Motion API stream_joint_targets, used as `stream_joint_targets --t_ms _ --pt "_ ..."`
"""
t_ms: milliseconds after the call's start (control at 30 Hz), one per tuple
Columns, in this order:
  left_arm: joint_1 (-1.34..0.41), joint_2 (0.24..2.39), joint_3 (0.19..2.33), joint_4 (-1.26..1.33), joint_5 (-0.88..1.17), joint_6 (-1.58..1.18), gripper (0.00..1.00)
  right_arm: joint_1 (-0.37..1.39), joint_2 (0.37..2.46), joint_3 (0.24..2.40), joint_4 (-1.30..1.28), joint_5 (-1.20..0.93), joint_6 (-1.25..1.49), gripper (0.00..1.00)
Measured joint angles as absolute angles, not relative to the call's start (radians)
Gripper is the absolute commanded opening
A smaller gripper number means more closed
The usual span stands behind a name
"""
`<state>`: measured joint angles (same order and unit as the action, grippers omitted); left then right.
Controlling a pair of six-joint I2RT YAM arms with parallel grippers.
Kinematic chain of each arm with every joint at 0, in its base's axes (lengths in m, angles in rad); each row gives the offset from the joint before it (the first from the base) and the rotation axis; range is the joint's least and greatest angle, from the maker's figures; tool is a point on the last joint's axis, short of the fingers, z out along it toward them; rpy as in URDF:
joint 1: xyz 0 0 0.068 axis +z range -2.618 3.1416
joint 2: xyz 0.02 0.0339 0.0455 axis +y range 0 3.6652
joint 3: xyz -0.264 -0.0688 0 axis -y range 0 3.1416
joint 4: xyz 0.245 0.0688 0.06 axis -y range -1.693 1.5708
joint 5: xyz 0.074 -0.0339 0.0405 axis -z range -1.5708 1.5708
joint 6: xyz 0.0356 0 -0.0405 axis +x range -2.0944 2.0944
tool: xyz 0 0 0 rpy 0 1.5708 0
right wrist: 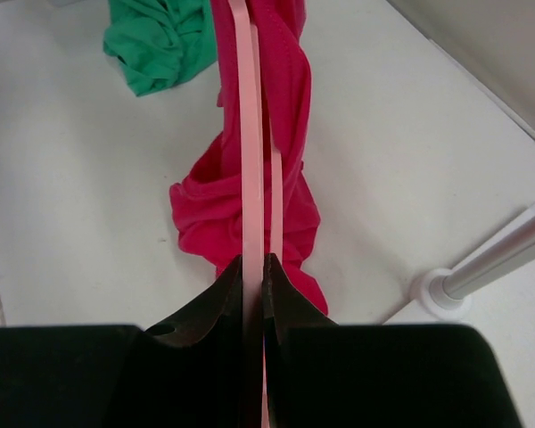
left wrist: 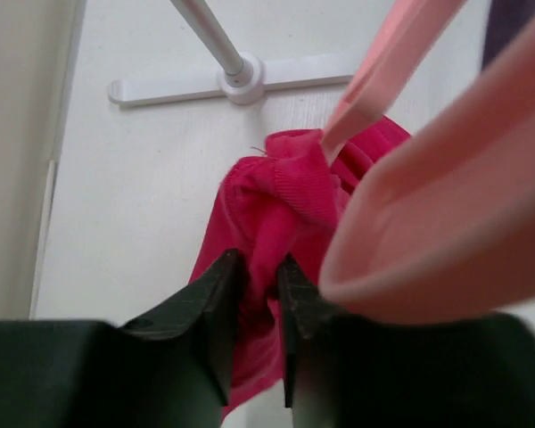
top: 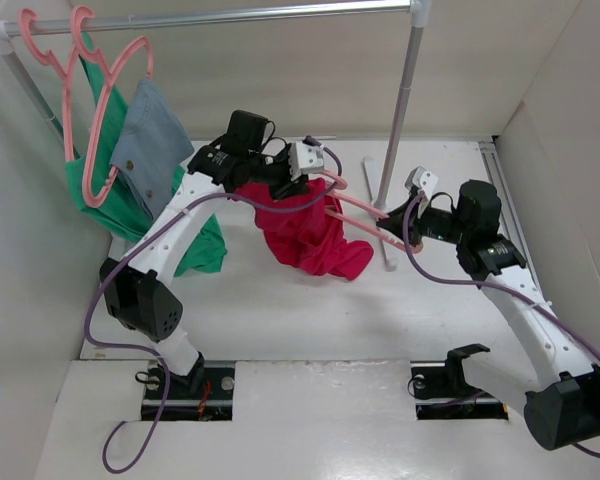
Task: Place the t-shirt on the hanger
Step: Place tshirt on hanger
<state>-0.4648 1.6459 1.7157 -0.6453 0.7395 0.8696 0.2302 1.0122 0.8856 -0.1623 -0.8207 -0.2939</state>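
Note:
The crimson-pink t-shirt (top: pixel 305 235) hangs bunched in mid-table, its lower part resting on the white surface. My left gripper (top: pixel 298 187) holds its top edge; in the left wrist view the jaws (left wrist: pixel 259 267) pinch a fold of the red cloth (left wrist: pixel 281 196). The salmon-pink hanger (top: pixel 360 207) runs from the shirt's top towards the right, part of it threaded into the cloth. My right gripper (top: pixel 390 215) is shut on the hanger's thin bar (right wrist: pixel 250 134), seen edge-on between the jaws (right wrist: pixel 253 267), with the t-shirt (right wrist: pixel 290 98) draped around it. The hanger (left wrist: pixel 428 232) looms blurred close to the left wrist camera.
A clothes rack's pole (top: pixel 398 130) stands just behind the right gripper, its white foot (left wrist: pixel 241 80) on the table. At the rail's left end hang two pink hangers (top: pixel 95 150) with a grey-blue garment (top: pixel 150 140) and a green garment (top: pixel 205 250) trailing onto the table (right wrist: pixel 160 45).

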Motion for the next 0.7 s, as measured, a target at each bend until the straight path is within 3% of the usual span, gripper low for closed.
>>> stream_joint_targets --t_ms 67,333,400,433,467,500,533,567,700 --pt "-0.470 1.645 1.709 -0.659 0.742 0.884 0.00 0.230 1.015 0.886 -0.163 -0.797 -0.299 0.00" --pt "-0.464 1.640 1.686 -0.708 0.745 0.909 0.00 0.231 1.056 0.899 -0.171 -0.785 -0.324 0.00" --pt "-0.452 1.637 1.679 -0.707 0.762 0.906 0.00 0.234 1.063 0.905 -0.170 -0.782 -0.331 0.22" --pt "-0.443 1.637 1.677 -0.708 0.771 0.902 0.00 0.237 1.067 0.908 -0.171 -0.779 -0.331 0.45" --pt "-0.437 1.636 1.673 -0.712 0.777 0.896 0.00 0.237 1.073 0.915 -0.162 -0.770 -0.323 0.78" --pt "-0.433 1.635 1.666 -0.710 0.786 0.884 0.00 0.235 1.082 0.925 -0.152 -0.763 -0.318 0.89" --pt "-0.430 1.633 1.658 -0.707 0.787 0.865 0.00 0.231 1.093 0.938 -0.144 -0.759 -0.315 0.97" --pt "-0.426 1.633 1.652 -0.701 0.788 0.850 0.00 0.228 1.104 0.954 -0.140 -0.755 -0.309 1.00" --pt "-0.399 1.620 1.615 -0.630 0.766 0.741 0.00 0.223 1.134 1.013 -0.131 -0.665 -0.265 1.00"
